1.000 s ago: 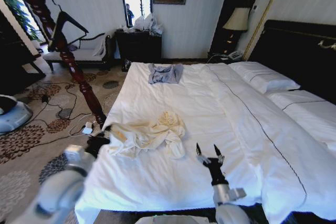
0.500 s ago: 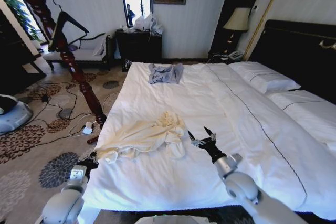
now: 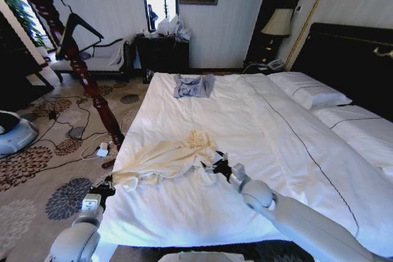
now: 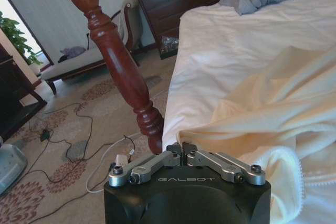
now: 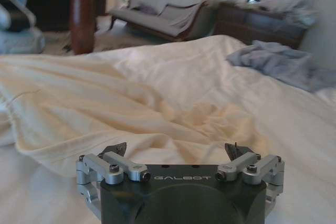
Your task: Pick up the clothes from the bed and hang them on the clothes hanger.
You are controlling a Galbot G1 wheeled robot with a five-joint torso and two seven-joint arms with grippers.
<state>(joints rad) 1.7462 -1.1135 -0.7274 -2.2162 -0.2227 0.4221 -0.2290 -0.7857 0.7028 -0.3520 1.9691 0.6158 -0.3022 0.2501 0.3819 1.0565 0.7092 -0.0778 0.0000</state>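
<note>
Clothes: cream long-sleeved garment, crumpled flat on the white sheet near the foot-end left edge of the bed. One sleeve end reaches the left edge itself; the bunched part lies toward the middle of the bed.
Left hand: low beside the left edge of the bed, at the foot-end corner, level with the mattress side. In the left wrist view the hand has its fingers drawn together, tips meeting, with a fold of the cream cloth right at the tips. Cannot tell whether cloth is pinched between them.
Right hand: reaching over the bed from the foot end, arm stretched across the sheet, fingertips at the garment's inner edge. In the right wrist view the hand is spread wide, one finger well apart from the other, the cream fabric lying just ahead between them, nothing held.
Blue-grey garment: bunched near the far edge of the bed, well apart from the cream one.
Wooden pole: reddish-brown turned post standing on the carpet beside the left edge of the bed.
Clothes hanger: black, wide-shouldered, up on the pole, well apart from the garment.
</note>
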